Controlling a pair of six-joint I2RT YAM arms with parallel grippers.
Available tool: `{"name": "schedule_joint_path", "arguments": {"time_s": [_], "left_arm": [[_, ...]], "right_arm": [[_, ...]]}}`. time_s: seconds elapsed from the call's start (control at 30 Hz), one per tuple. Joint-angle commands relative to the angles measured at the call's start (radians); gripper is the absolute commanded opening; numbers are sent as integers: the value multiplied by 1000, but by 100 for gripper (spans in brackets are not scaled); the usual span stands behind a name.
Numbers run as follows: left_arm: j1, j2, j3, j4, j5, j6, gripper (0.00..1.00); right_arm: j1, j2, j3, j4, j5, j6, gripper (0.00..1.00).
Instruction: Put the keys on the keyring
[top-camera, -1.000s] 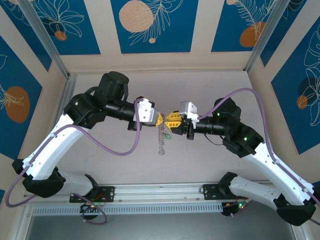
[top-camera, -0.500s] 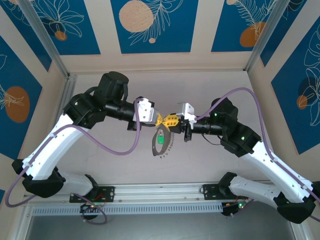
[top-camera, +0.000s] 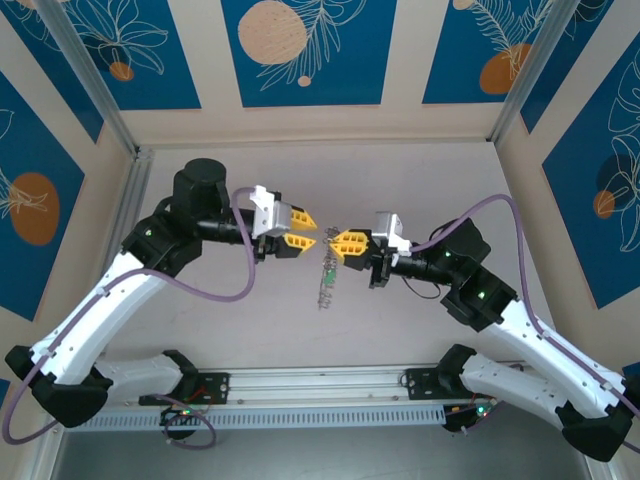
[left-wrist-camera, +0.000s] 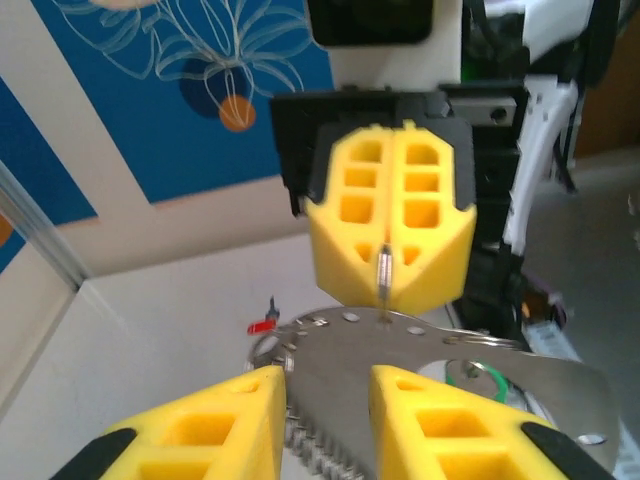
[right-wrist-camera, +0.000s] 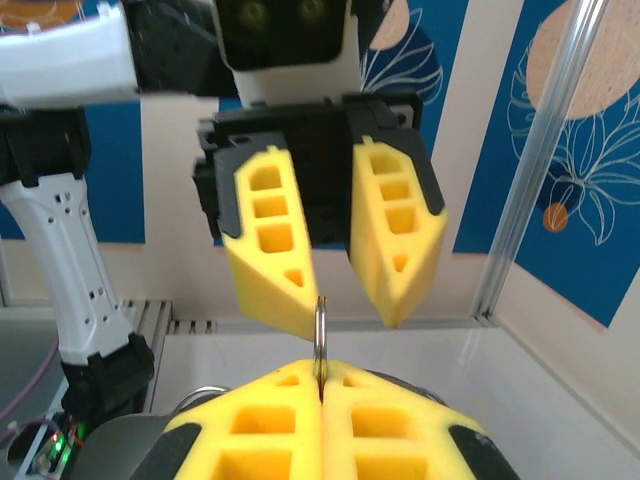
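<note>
Keyring (top-camera: 324, 285) pinched in shut right jaws, hanging part blurred; left jaws parted, empty.

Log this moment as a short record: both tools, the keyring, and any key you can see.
left tool: open, facing the right tool
right tool: shut on the keyring
keyring: hanging limp below the right tool
red key: at the keyring's edge; cannot tell whether it is threaded on

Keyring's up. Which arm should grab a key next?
Left. The left yellow-tipped tool stands open and empty, facing the thin silvery metal keyring, which the right tool holds clamped; releasing it would probably drop it.
</note>
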Motion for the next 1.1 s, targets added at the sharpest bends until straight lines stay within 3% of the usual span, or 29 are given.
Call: {"name": "schedule_joint_path", "arguments": {"time_s": [0.0, 0.27, 0.47, 0.87, 1.07], "left_arm": [[13, -16, -45, 281, 139, -185, 27], [16, -34, -90, 446, 204, -316, 26], [16, -32, -96, 461, 225, -349, 27], [15, 21, -100, 551, 235, -411, 30], [12, 35, -95, 539, 232, -409, 21]], "right_arm": [[-2, -21, -30, 218, -21, 104, 0], [-6, -11, -95, 380, 2, 192, 0], [-20, 15, -106, 471, -7, 241, 0], [-14, 52, -97, 511, -43, 265, 0], [-14, 58, -91, 514, -54, 264, 0]]}}
